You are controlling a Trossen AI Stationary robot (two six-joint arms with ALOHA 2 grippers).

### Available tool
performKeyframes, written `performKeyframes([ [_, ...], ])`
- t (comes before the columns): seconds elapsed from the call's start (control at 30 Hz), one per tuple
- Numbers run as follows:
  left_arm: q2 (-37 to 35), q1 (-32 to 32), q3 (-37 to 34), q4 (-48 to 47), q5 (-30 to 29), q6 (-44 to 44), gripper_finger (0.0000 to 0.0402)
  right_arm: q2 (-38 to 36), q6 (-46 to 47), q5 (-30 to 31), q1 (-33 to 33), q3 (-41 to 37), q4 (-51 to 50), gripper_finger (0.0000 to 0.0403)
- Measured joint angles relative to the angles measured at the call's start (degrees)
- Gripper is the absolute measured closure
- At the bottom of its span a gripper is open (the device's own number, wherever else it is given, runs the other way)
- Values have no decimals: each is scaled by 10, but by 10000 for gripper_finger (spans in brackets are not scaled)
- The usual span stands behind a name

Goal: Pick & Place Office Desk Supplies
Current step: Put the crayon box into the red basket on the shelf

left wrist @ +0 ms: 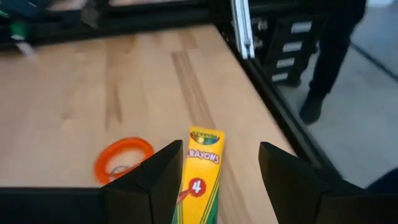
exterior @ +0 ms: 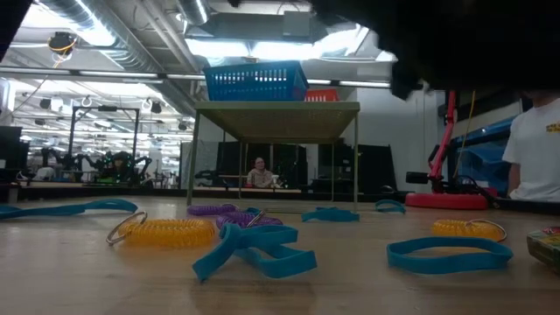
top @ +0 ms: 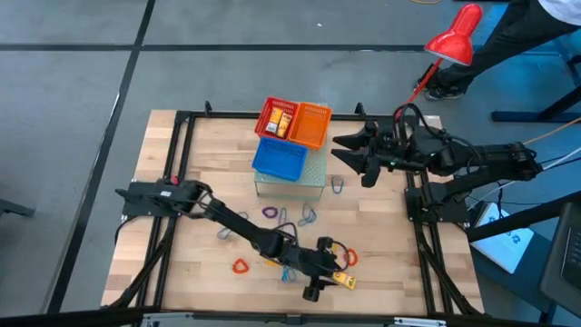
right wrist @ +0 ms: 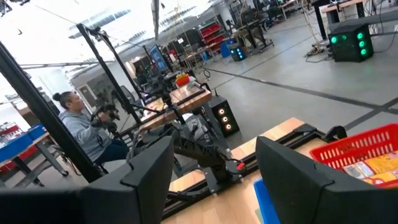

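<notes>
Left gripper (left wrist: 214,180) hovers jaws wide around the crayon box (left wrist: 200,177) on the tabletop (top: 182,173), gripping nothing. Right gripper (top: 349,153) waits open by the baskets (top: 292,123). Loops (top: 241,266) mostly unsorted.

both arms were dark, near-black, built of slim jointed links. the left arm (top: 227,218) carried a small white label with a red mark near its base. the right arm (top: 472,159) had looped black cables above its wrist. the left gripper (left wrist: 217,180) had broad, flat, matte black fingers (left wrist: 152,177) with angled tips.
</notes>
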Motion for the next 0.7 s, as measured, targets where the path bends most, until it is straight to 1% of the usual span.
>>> performKeyframes([
  [0.1,37,3,44,-67,3,2,189,5,11,-2,0,0,0,172],
  [0.23,66,9,72,-110,4,2,180,6,13,-4,0,0,0,172],
  [0.37,67,15,74,-118,-8,6,176,6,10,-4,0,0,0,172],
  [0.47,67,18,74,-119,11,20,176,6,4,-12,0,0,0,172],
  [0.6,67,14,74,-126,53,18,179,6,-1,-19,0,0,0,172],
  [0.7,67,8,74,-128,49,23,179,6,-1,-19,0,0,0,172],
])
